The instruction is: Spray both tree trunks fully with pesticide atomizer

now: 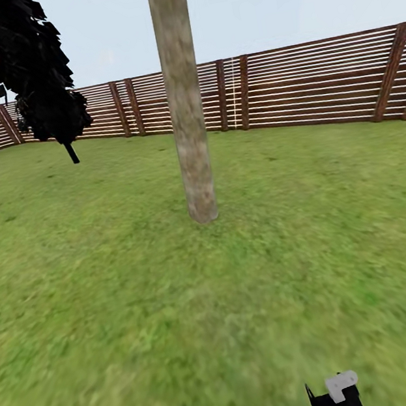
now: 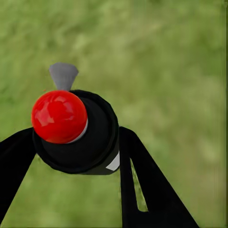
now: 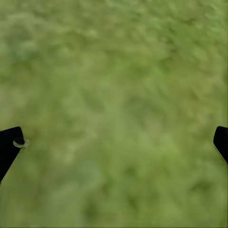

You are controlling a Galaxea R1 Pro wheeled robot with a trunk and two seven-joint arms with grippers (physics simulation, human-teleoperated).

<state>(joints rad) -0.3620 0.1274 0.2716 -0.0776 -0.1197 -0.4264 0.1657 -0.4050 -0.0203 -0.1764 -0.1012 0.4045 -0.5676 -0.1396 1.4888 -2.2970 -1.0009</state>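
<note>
Atomizer point(image 2: 76, 130) clamped in left hand point(image 2: 78, 156); trunk point(image 1: 184, 100) ahead.

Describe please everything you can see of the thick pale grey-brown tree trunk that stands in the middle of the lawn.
The thick pale grey-brown tree trunk is a smooth, straight column of mottled grey-tan bark. It stands upright on the green lawn, ahead of the robot, and rises past the top of the head view, so its crown is out of sight. No branches grow on the visible part. Its base stays straight where it meets the grass. The brown slatted wooden fence runs behind it. Nothing else touches it.
</note>
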